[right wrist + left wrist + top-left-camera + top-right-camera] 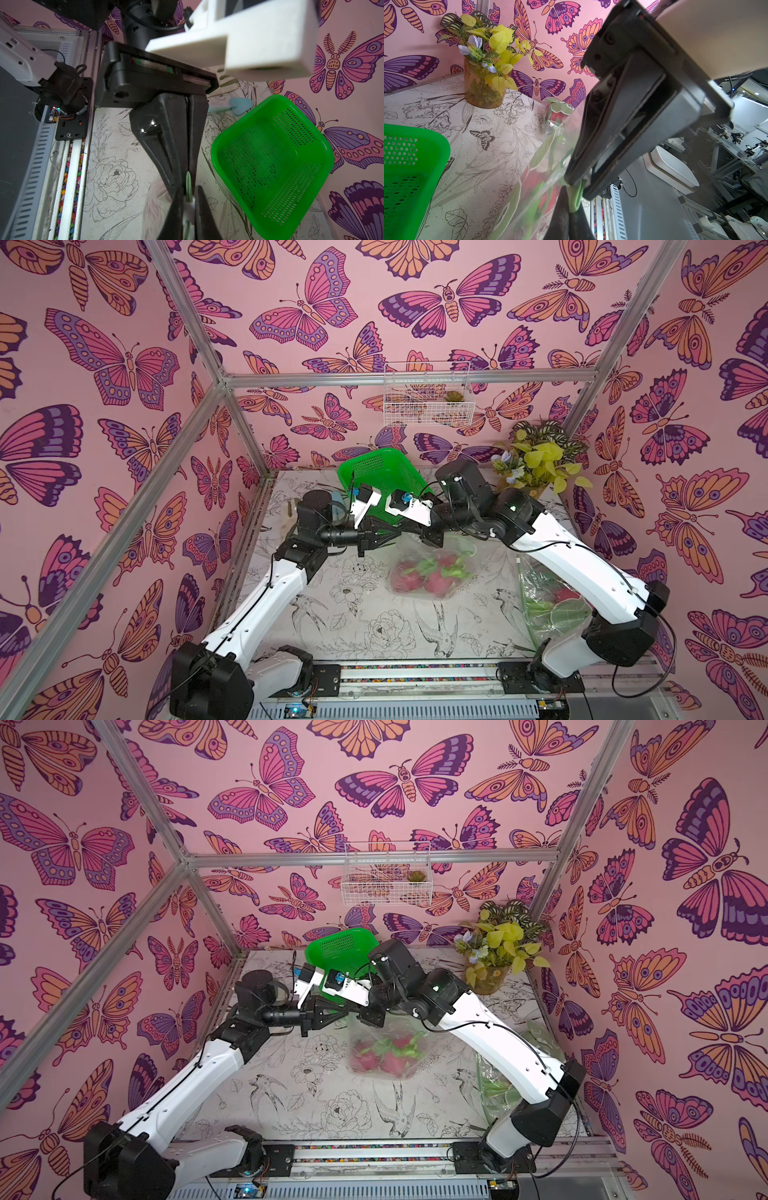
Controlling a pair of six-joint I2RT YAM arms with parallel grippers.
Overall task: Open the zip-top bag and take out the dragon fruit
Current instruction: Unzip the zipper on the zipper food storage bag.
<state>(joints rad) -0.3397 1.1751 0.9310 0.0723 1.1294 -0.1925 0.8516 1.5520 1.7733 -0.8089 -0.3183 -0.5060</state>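
At twelve o'clock edge of zip-top bag (453, 551): my left pincer (188, 180) and right pincer (578, 187) both clamped on it; dragon fruit (436, 583) inside.

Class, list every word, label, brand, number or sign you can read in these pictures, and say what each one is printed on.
Legible text: none.
zip-top bag: green printed patches, no lettering can be read.
second printed bag: pale marks on the green print, too blurred to read.
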